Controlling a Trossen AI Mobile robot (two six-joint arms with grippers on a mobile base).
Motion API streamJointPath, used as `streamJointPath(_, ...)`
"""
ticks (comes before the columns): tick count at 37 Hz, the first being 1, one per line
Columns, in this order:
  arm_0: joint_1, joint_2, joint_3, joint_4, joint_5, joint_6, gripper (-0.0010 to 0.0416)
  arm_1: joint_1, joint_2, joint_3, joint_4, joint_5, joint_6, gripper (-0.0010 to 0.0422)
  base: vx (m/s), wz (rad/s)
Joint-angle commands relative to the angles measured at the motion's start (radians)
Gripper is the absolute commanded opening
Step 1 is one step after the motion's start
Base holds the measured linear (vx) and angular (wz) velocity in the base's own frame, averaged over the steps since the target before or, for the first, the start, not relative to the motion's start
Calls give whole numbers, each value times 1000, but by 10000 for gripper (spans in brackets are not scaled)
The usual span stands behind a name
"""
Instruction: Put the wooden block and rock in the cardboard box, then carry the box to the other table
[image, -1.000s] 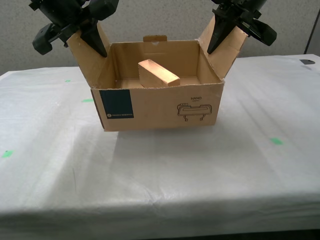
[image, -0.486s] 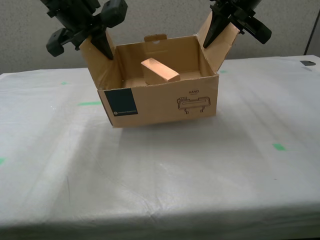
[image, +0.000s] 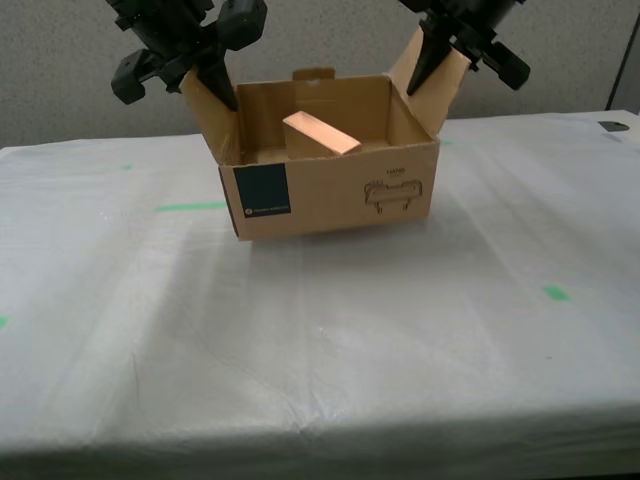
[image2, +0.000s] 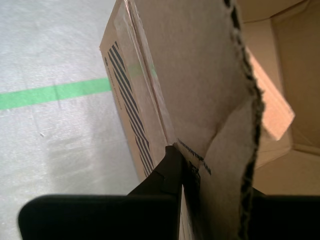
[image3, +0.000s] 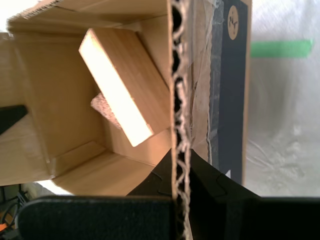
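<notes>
Claws: my first gripper (image3: 181, 160) clamped on box (image: 330, 190) flap, my second gripper (image2: 182, 160) on opposite flap | teal label (image: 260, 190) and drawing (image: 397, 192) face front, print too small to read | block (image: 320, 135) inside, tilted, long axis diagonal, over rock (image3: 102, 107) | box near far edge of white-sheeted table (image: 400, 340).

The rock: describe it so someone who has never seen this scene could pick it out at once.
Start at the table draped in a white sheet and find the brown cardboard box held above it by its side flaps. Look inside, under the tilted pale wooden block. The rock peeks out beneath that block: small, rough and speckled pinkish-beige, lumpy where the block is smooth and straight-edged.
</notes>
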Motion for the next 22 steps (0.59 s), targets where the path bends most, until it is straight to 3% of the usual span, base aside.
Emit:
streamJointPath(1, 8, 51, 82, -51, -34, -19, -1, 6, 3, 2, 19, 23, 3, -1, 0, 0)
streamJointPath(8, 10, 125, 163, -96, -33, -25, -1, 26, 67, 33, 27, 28, 8, -1, 0, 0)
streamJointPath(22, 16, 153, 120, -58, -22, -24, -1, 35, 249, 191, 2, 12, 47, -1, 0, 0)
